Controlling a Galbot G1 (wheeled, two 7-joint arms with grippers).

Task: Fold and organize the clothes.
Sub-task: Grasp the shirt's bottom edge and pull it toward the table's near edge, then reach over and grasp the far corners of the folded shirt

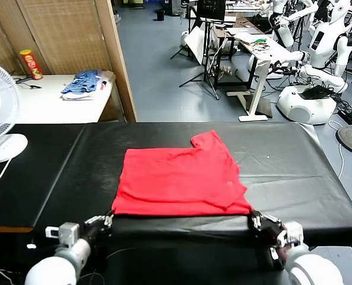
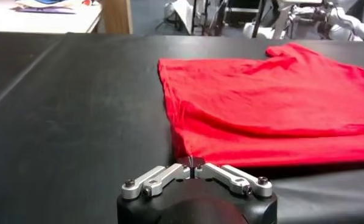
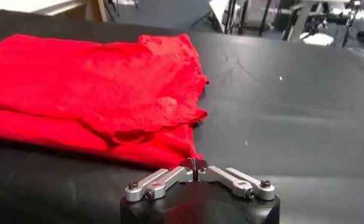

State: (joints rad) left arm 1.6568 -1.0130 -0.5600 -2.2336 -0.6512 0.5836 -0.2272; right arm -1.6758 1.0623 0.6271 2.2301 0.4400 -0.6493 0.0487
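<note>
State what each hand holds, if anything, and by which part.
Left hand pinches the red T-shirt at one near corner, right hand at the other.

The red T-shirt (image 1: 178, 181) is soft, matt cotton-like cloth, lightly creased. It lies on a tabletop (image 1: 294, 160) covered in black sheet with a faint leathery sheen and small scuffs. Each tool, left (image 2: 194, 164) and right (image 3: 196, 165), has bare brushed-metal links on a glossy black housing.
</note>
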